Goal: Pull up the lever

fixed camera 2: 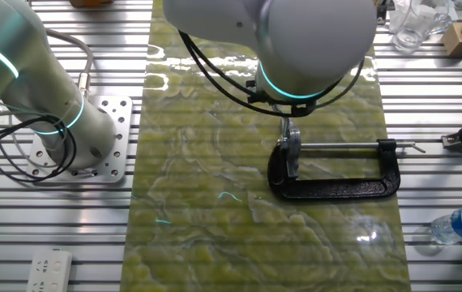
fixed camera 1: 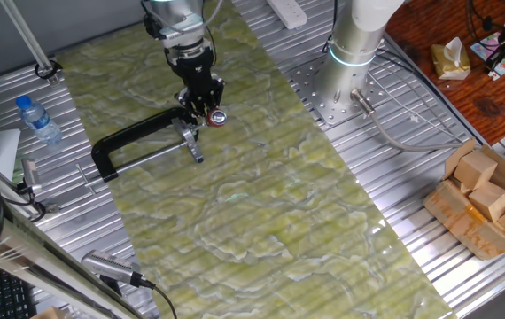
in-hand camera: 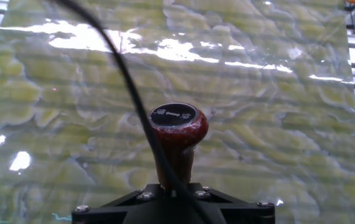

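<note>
The black C-shaped clamp (fixed camera 1: 133,137) lies flat on the green marbled mat (fixed camera 1: 261,204); it also shows in the other fixed view (fixed camera 2: 336,188). The lever's red-brown knob (fixed camera 1: 218,116) sticks out beside my gripper (fixed camera 1: 205,108) at the clamp's screw end. In the hand view the knob (in-hand camera: 179,124) fills the centre, and its stem runs down into the black gripper body (in-hand camera: 177,208). The gripper looks shut on the lever just below the knob. The fingertips are hidden in the hand view. In the other fixed view the arm hides the knob, and only the silver screw end (fixed camera 2: 291,148) shows.
A water bottle (fixed camera 1: 38,120) lies left of the mat. A cardboard box of wooden blocks (fixed camera 1: 487,199) stands at the right. The arm's base (fixed camera 1: 352,62) is bolted right of the mat. A black cable (in-hand camera: 121,74) crosses the hand view.
</note>
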You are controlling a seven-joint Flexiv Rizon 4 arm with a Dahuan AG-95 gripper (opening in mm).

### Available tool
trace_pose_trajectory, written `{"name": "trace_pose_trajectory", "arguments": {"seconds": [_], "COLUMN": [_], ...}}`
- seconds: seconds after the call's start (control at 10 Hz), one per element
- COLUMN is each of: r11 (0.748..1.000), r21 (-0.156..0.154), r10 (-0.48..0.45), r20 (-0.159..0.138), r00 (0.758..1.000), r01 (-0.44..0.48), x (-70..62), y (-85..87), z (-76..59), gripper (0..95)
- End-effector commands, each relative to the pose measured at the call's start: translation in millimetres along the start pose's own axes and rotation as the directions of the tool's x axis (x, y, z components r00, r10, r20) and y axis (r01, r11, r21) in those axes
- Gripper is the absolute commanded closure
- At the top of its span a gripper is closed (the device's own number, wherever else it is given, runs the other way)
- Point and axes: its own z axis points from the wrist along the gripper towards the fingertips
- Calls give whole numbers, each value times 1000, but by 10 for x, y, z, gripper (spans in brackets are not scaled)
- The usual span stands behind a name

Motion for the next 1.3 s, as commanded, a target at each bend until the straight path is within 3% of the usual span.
{"name": "trace_pose_trajectory", "arguments": {"seconds": [0.1,0.6,1.3], "r11": [1000,999,998], "r21": [6,22,36], "r10": [-7,-24,-48], "r20": [19,68,110], "r00": [1000,997,993], "r01": [7,23,44], "x": [1,46,120], "y": [-13,-1,29], "z": [-216,-211,-219], "gripper": [950,950,950]}}
